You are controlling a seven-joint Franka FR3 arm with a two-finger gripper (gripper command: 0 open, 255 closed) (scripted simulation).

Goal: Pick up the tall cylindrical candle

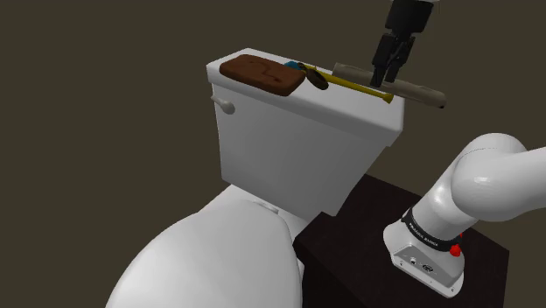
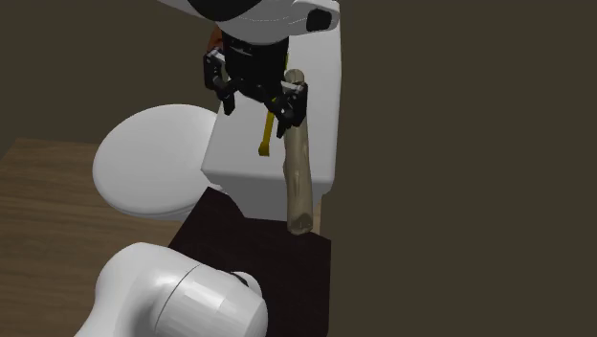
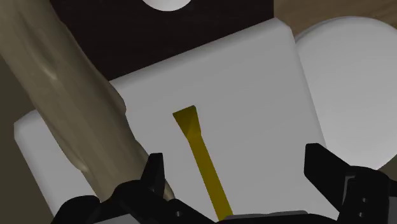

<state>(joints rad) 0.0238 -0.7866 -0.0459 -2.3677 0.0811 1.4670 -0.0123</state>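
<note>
bathroom in home: white toilet tank (image 1: 289,153), closed lid (image 1: 219,254)

I see the white toilet tank lid (image 1: 350,103) carrying everything. On it: a brown slab (image 1: 262,73) at the shoulder view's left end, a small blue item (image 1: 293,65) beside it, a yellow-handled tool (image 1: 350,85) flat mid-lid, and a long beige candle (image 1: 420,93) lying down, one end overhanging.

A plain, dark olive-brown wall (image 2: 459,115) forms the backdrop. A white toilet (image 1: 262,210) stands before it, with a boxy tank (image 1: 297,157) and its lid (image 1: 210,262) shut. A brown wood-plank floor (image 2: 57,249) lies beside the bowl. The light is dim and even.
</note>
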